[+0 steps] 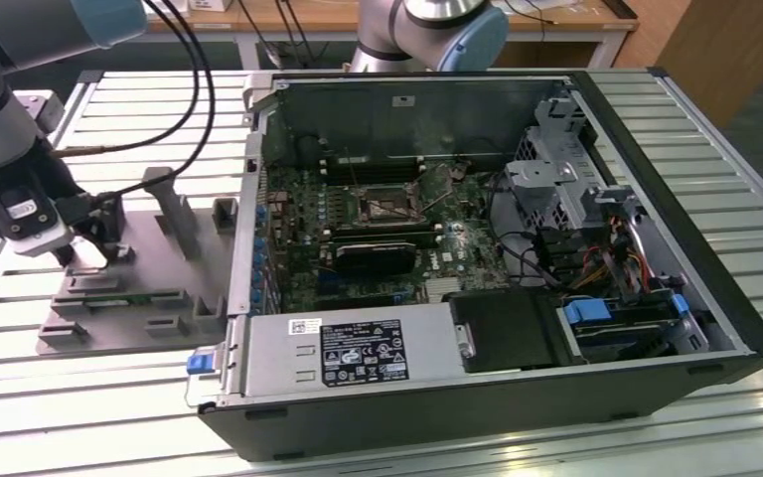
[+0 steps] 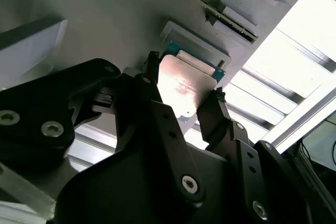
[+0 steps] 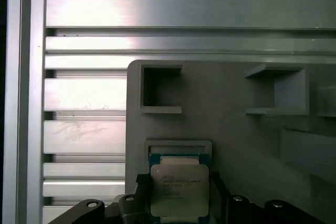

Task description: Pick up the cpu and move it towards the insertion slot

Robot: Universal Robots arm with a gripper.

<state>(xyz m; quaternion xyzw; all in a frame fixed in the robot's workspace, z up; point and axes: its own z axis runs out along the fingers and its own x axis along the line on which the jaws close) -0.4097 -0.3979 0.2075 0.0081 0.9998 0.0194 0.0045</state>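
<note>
Over on the exterior view's left, the end effector [image 1: 86,250] is down on the grey fixture plate [image 1: 156,270]. In both wrist views it looks clamped on two opposite edges of the cpu [image 2: 186,83], which is still in its nest, I think. The chip should be light, stiff, slick on top and fragile underneath, so edges it is. The insertion slot [image 1: 384,205] sits well to the right inside the case [image 1: 395,109], and its lever's too small to make out.

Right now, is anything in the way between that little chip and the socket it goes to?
Yes. The cpu sits gripped in the gripper at the grey fixture plate. Between it and the insertion slot stand the plate's tall posts and the computer case's metal side wall, on the exterior view's left of the motherboard.
</note>
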